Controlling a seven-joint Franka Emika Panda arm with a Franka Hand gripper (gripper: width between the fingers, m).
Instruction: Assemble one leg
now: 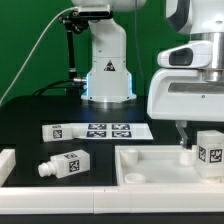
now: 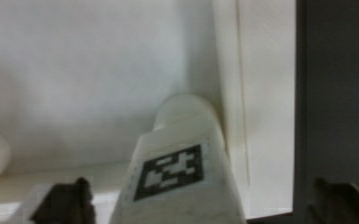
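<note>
A white leg with a black-and-white tag stands upright in the corner of the large white tabletop, at the exterior view's right. My gripper is over it with a finger on either side. In the wrist view the leg lies between the two dark fingertips, with a gap showing on one side, so the gripper is open around the leg. The leg's lower end is hidden. A second leg lies on its side on the black table at the exterior view's left.
The marker board lies flat behind the lying leg. Another white part shows at the left edge. The robot base stands at the back. The tabletop's raised wall runs close beside the standing leg.
</note>
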